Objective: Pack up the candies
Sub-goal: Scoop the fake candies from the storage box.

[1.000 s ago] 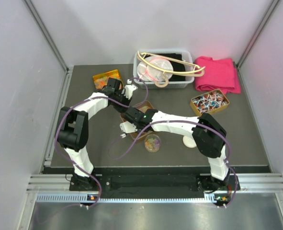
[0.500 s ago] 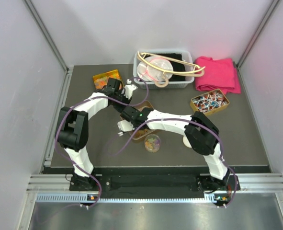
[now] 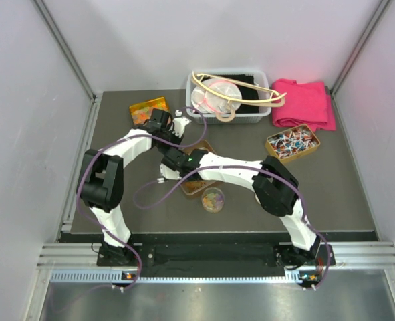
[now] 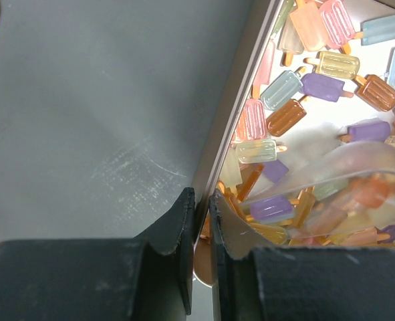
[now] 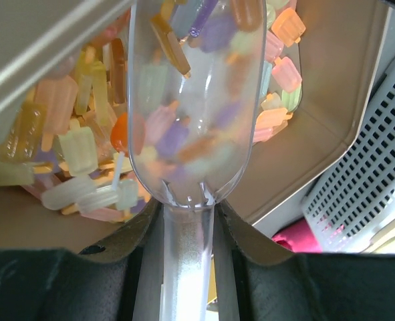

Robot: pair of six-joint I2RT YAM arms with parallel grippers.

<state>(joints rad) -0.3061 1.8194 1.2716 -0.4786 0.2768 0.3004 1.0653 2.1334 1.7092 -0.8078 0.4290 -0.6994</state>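
Note:
The candies [image 4: 285, 118] are small translucent popsicle-shaped pieces in orange, pink, purple and pale colours, heaped in a brown box [image 3: 201, 187] at the table's middle. My left gripper [image 4: 201, 202] is shut on the box's thin side wall [image 4: 232, 127], one finger outside and one inside. My right gripper [image 5: 188, 208] is shut on the handle of a clear plastic scoop [image 5: 196, 100]. The scoop's bowl lies among the candies [image 5: 69, 148] with several pieces in it. From above, both wrists crowd over the box, and the right gripper [image 3: 176, 167] hides most of it.
A small round cup [image 3: 212, 198] with candies stands just in front of the box. A tray of orange pieces [image 3: 148, 109] is at the back left and a tray of wrapped sweets [image 3: 293, 142] at the right. A white basket [image 3: 250, 115] and a pink cloth [image 3: 305, 103] sit behind.
The right arm's wrist has swung left and slightly away over the box, still holding the scoop. The left arm has stayed put on the box wall.

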